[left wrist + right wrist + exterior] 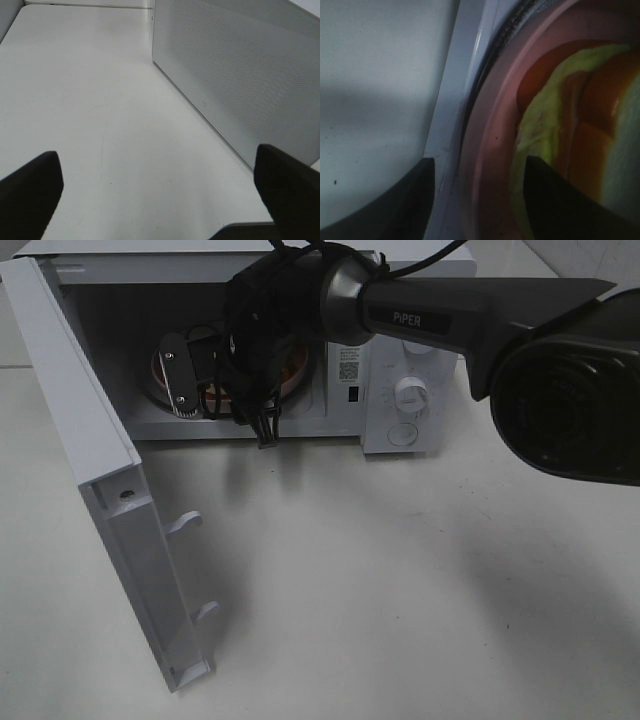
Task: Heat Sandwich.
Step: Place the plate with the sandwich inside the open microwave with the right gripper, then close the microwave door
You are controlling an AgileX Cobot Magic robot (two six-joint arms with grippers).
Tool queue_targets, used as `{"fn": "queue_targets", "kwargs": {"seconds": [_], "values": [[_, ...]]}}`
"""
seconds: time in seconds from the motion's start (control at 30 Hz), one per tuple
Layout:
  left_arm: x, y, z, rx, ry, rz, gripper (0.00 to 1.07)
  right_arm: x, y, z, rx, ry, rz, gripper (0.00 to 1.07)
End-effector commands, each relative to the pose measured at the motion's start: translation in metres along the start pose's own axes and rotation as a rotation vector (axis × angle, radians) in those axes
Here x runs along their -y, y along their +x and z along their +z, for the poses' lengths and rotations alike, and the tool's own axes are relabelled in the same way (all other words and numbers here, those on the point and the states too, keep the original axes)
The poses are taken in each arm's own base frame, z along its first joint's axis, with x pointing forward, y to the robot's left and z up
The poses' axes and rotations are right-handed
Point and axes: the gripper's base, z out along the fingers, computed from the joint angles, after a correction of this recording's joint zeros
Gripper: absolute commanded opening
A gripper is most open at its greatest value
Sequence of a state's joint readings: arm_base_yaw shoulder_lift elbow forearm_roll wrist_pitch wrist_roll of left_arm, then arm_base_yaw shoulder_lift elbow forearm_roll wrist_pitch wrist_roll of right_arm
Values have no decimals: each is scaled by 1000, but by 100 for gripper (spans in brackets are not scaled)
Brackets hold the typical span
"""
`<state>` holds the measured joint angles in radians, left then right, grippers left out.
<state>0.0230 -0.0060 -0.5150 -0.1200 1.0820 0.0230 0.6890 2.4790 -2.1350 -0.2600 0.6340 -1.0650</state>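
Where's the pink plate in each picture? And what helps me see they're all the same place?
Exterior high: the pink plate lies inside the open microwave, mostly hidden behind the right arm.
Left wrist: not in it; only the microwave's outer wall and the table show.
Right wrist: the plate's rim runs down the middle, with the sandwich on it.
Shared landmark: the white microwave.

The right arm point(440, 315) reaches from the right edge of the tabletop point(400, 590) toward its far edge, right end effector point(480, 200) parted. The left end effector point(160, 200) hangs wide open.
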Motion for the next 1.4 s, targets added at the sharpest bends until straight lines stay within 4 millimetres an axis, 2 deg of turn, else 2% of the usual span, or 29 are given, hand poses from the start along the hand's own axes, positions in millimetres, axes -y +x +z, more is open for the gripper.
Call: {"fn": "queue_targets", "kwargs": {"seconds": [0.03,0.3,0.53,0.87,1.33,1.4], "values": [[0,1,-2,23,8,4,96,3,0,-6,5,-3,35,54],[0,1,-2,23,8,4,96,4,-2,-12,41,6,137,65],[0,1,-2,23,8,4,96,-6,1,-21,55,2,163,79],[0,1,-2,23,8,4,96,-19,8,-38,58,-8,154,77],[0,1,-2,23,8,4,96,-41,26,-78,72,-1,161,76],[0,1,-2,23,8,4,96,-45,29,-89,80,8,187,76]]}}
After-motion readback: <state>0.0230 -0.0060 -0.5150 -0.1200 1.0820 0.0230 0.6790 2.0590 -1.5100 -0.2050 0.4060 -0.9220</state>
